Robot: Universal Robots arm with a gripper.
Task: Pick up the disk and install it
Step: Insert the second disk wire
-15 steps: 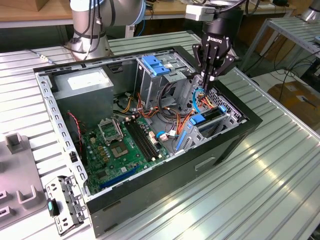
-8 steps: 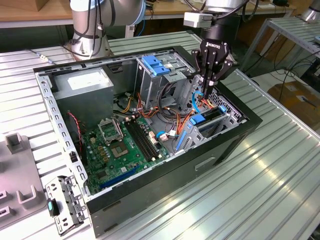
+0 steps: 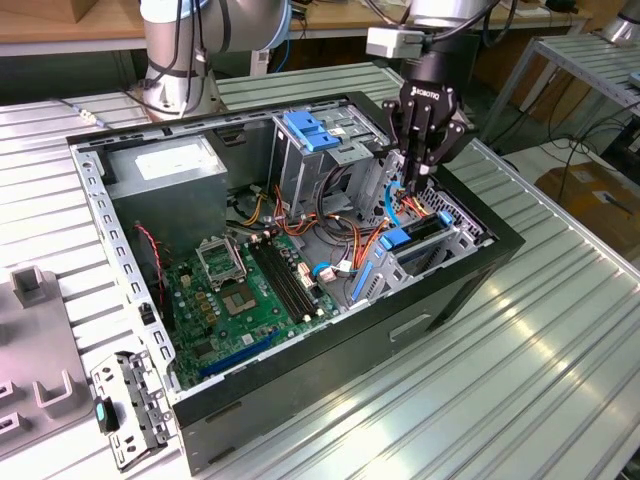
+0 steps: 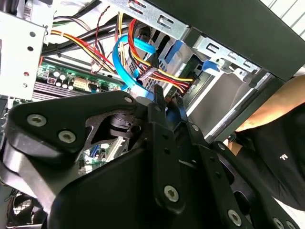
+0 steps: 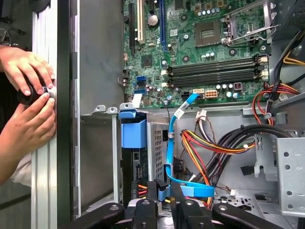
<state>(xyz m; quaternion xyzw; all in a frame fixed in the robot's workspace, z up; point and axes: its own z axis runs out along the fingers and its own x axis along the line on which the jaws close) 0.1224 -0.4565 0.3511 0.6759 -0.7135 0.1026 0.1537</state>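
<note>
Looks well along: black hard disk apparently seated in the grey metal drive cage (blue latch on top), gripper fingers part open around the flat blue data cable beside it, cabling seemingly unfinished.

A ribbed, silver aluminium-profile table carries everything — its slats run lengthwise and catch the light. Directly on it sits an open black desktop computer case, lying on its side. At the exterior view's left, a grey moulded plastic fixture and a small perforated metal bracket lie just beside the case.
</note>
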